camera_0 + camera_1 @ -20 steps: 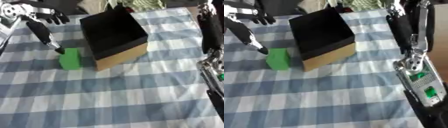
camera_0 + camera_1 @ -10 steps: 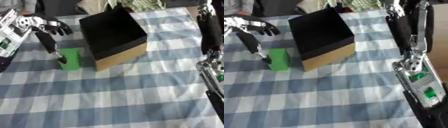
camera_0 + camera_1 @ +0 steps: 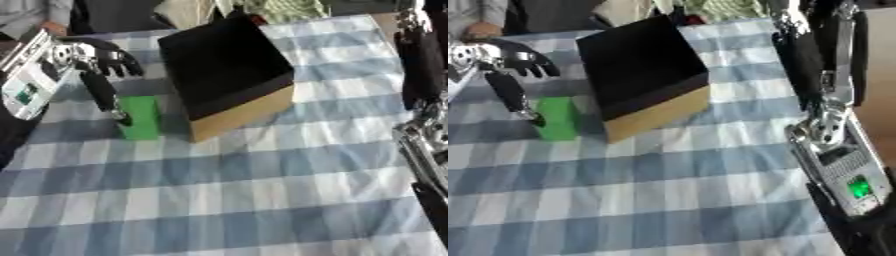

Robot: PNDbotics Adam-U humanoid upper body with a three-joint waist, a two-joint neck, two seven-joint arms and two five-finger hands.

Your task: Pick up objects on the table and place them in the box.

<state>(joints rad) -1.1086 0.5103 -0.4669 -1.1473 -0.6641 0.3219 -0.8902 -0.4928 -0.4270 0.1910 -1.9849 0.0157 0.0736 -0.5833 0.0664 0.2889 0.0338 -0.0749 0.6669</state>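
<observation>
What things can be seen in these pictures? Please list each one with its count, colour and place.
green block: one, green, on the tablecloth just left of the box.
box: one, black inside with tan side walls, open, at the far middle of the table.
tablecloth: one, blue and white checked, covers the table.
left hand: one, black and silver, above the green block; one straight finger reaches down to the block's left edge, the other fingers are spread.
right arm: one, black and silver, along the right edge; its hand can be made out.
</observation>
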